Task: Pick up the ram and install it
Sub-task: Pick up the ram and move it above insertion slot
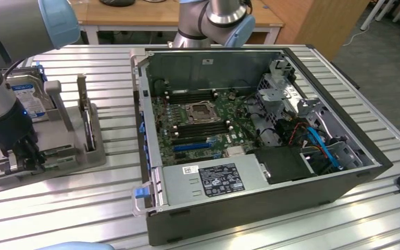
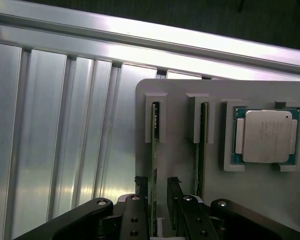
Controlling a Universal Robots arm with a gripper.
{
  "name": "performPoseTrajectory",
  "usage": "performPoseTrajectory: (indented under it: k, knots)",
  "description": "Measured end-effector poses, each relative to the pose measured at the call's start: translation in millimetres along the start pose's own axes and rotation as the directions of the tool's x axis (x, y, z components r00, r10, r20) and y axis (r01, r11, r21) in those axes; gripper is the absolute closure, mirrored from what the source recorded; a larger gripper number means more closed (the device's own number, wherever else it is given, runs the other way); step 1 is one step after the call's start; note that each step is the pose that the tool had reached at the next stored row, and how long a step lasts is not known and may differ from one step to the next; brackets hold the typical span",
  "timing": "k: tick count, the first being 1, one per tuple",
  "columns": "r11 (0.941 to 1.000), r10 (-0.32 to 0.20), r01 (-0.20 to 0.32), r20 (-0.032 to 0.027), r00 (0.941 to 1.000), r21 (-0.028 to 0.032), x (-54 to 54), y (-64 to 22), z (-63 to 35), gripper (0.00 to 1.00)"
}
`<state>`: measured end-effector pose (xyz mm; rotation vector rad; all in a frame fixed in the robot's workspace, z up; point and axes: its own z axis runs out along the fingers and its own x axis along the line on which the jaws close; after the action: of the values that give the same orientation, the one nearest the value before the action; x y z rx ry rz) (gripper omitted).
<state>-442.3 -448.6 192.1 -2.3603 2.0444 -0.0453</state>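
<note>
Exterior view: bright, even overhead room light, soft shadows. Mild sheen on the slatted metal table (image 1: 366,208). Inside of the computer case (image 1: 214,62) dimmer, with the deepest shade at the exterior view's right, around the cables. Wrist view: hard glare streak along the table's edge rail (image 2: 140,45), background beyond nearly black. CPU chip (image 2: 268,136) lid catches light. Gripper (image 2: 157,181) dark, underlit.

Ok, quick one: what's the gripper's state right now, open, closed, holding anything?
Gripper: open, straddling the ram that stands on edge in the grey holder; not clamped on it.
</note>
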Motion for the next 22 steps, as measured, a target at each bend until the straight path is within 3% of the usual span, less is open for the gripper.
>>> performPoseTrajectory:
  k: [14, 19, 22]
  knots:
    - [1.0, 0.0, 0.0, 0.0001, 1.0, 0.0, -0.1, 0.1, 0.1, 0.71]
    - [1.0, 0.0, 0.0, 0.0005, 1.0, 0.0001, -0.1, 0.1, 0.1, 0.86]
    - [1.0, 0.0, 0.0, 0.0006, 1.0, 0.0, -0.1, 0.1, 0.0, 0.86]
